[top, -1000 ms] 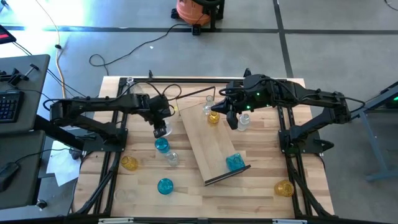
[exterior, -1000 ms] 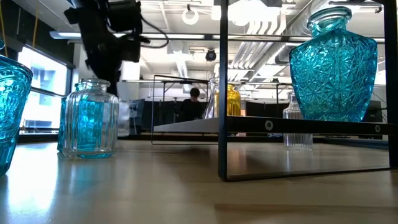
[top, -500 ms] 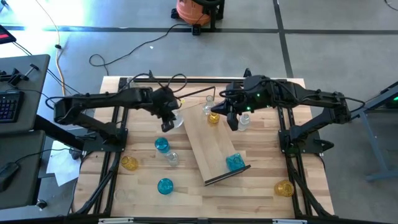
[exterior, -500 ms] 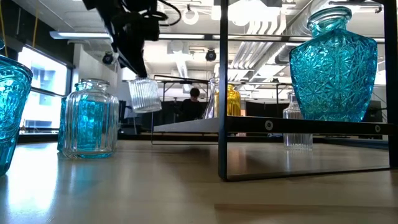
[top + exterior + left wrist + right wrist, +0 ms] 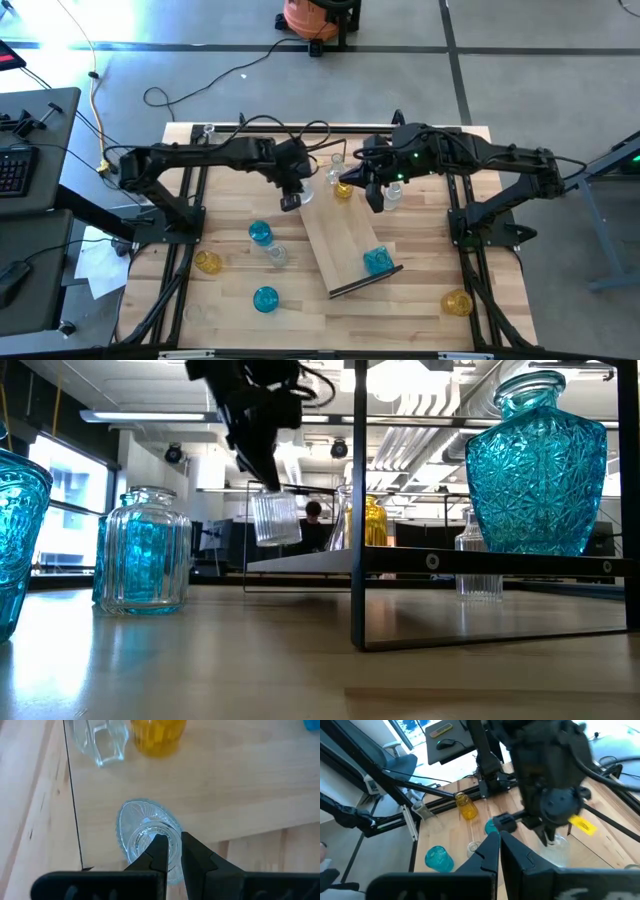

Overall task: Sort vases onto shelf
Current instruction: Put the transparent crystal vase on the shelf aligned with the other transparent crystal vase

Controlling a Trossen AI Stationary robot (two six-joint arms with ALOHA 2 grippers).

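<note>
Over the last second the left gripper (image 5: 291,200) has swung rightward from above the blue vases on the table's left to the shelf's (image 5: 335,245) far-left edge, carrying a clear ribbed vase (image 5: 275,518) pinched by its rim between nearly closed jaws.

From near to far: a blue vase (image 5: 265,298) and two amber vases, one at the near left (image 5: 208,262) and one at the near right (image 5: 456,301), wait on the table. A cut-glass blue vase (image 5: 377,260) already stands at the shelf's near end. Left of the shelf, a blue vase (image 5: 260,233) and a small clear vase (image 5: 277,254) stand close together.

The carried vase hangs above the plank's far end. To set it down well, the arm should probably lower it straight and upright onto bare wood, then open only once the base rests flat.

The crowding is the risk: a yellow vase (image 5: 343,188) and a clear vase (image 5: 333,171) already stand just beyond, and the right gripper (image 5: 375,200), jaws shut and empty, hovers close by over the same end, beside another clear vase (image 5: 392,194).
</note>
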